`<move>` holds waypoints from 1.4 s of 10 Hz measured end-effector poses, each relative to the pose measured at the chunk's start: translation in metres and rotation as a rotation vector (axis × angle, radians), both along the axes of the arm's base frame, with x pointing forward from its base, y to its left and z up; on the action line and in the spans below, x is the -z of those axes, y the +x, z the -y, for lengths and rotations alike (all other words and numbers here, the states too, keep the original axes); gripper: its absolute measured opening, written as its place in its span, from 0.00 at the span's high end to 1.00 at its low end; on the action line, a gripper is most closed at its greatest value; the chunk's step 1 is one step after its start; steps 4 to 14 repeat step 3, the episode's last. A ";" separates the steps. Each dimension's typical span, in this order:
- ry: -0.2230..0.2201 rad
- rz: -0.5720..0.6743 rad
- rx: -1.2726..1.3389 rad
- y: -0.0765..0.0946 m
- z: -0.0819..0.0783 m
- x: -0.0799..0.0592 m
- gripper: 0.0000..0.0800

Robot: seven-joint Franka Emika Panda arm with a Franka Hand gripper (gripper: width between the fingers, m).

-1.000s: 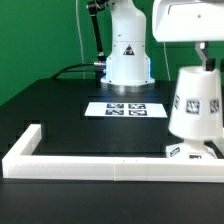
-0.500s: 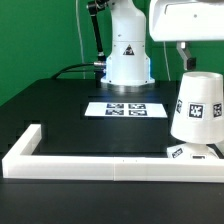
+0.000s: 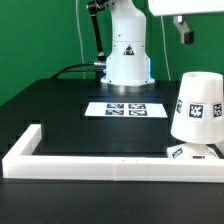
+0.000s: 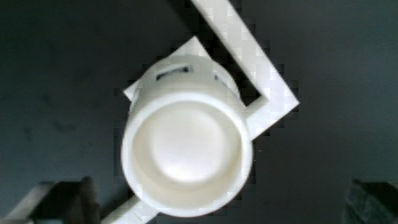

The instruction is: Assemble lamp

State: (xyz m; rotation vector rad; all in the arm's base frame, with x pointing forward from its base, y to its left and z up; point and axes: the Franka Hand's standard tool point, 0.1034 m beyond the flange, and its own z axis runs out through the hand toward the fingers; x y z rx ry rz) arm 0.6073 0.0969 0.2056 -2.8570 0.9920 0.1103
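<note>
- End effector high above shade, dark fingers spread, empty.
- Smooth white cone shade upright on flat square base, matte black surface, beside rail.

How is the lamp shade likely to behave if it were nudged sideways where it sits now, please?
The shade looks like hollow white plastic, so probably light and stiff. It sits tall on the small square base, so a high push might tip or lift it. Its smooth tapered wall could slip in the hand.
</note>
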 end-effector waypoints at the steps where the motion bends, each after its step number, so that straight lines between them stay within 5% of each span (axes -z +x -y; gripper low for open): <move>1: -0.002 0.003 -0.003 0.001 0.001 0.002 0.13; 14: -0.002 0.001 -0.003 0.001 0.002 0.003 0.13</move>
